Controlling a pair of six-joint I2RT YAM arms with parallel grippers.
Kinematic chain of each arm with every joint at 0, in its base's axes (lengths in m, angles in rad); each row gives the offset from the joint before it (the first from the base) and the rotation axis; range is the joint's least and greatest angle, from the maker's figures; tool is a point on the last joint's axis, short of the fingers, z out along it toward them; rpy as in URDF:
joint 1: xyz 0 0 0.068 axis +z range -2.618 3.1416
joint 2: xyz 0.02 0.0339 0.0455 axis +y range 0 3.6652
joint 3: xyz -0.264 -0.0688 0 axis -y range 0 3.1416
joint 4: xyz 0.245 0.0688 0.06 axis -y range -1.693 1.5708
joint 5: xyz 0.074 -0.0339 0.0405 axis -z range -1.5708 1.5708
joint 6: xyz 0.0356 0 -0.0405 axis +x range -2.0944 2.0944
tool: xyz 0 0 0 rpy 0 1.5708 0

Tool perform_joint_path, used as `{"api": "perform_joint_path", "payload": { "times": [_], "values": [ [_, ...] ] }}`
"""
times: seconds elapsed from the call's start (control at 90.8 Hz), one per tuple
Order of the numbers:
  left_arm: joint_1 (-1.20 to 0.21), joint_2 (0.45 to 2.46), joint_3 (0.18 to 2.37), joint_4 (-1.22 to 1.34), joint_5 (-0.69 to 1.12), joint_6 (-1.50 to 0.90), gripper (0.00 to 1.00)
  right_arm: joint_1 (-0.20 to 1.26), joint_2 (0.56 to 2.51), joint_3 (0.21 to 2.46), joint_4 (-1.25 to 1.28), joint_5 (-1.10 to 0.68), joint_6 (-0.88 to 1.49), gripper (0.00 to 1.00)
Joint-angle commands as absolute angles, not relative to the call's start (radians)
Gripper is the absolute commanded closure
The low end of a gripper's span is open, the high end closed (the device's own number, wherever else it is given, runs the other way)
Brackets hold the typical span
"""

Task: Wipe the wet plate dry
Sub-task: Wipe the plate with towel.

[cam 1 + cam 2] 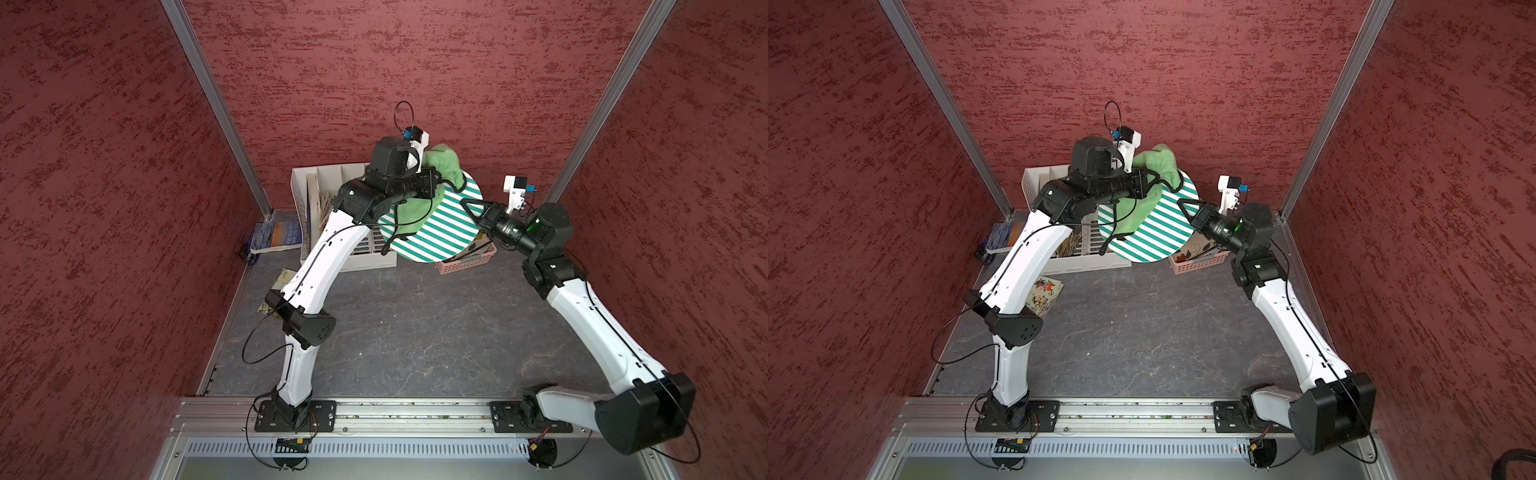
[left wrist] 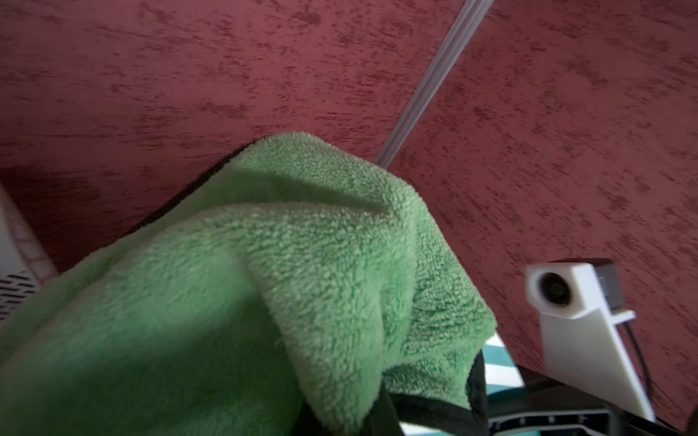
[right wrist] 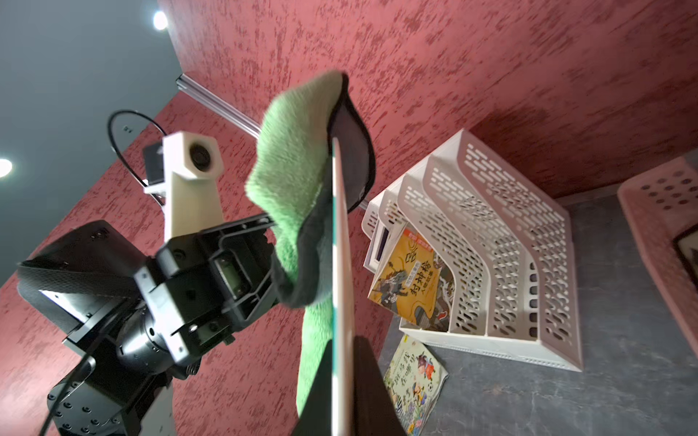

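Two arms meet just above the middle of the frame in both top views. The right gripper (image 1: 466,204) is clamped on the rim of the striped plate (image 1: 440,237), which is held raised and tilted off the table (image 1: 415,332), partly over the pink basket (image 1: 469,262). The left gripper (image 1: 436,178) is closed on the green cloth (image 1: 444,164), which is draped over the plate's upper edge and lies on its striped face. A white file rack (image 1: 303,183) sits left of the plate, with a book (image 1: 276,237) further left by the wall.

Left arm (image 1: 328,249) and right arm (image 1: 590,324) both arch forward with bent elbows, wrists turned inward facing each other, jaws clamped shut.
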State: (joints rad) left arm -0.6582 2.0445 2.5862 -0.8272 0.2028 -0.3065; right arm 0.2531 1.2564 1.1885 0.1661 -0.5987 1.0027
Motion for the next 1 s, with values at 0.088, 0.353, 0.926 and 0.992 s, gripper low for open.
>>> {"api": "perform_joint_path", "payload": {
  "times": [0.088,0.353,0.926,0.992],
  "values": [
    [-0.702,2.063,2.458,-0.901,0.339,-0.296,1.00,0.225,1.298,1.433,0.309,-0.558,1.018,1.00],
    [-0.550,1.879,2.196,-0.838,0.395,-0.433,1.00,0.210,1.253,1.398,0.291,-0.541,0.982,1.00],
    [-0.462,1.928,2.435,-0.688,0.504,-0.646,1.00,0.182,1.326,1.642,0.192,-0.316,0.879,1.00],
    [-0.425,1.866,2.349,-0.562,0.572,-0.723,1.00,0.126,1.299,1.629,0.163,-0.249,0.900,1.00]
  ]
}}
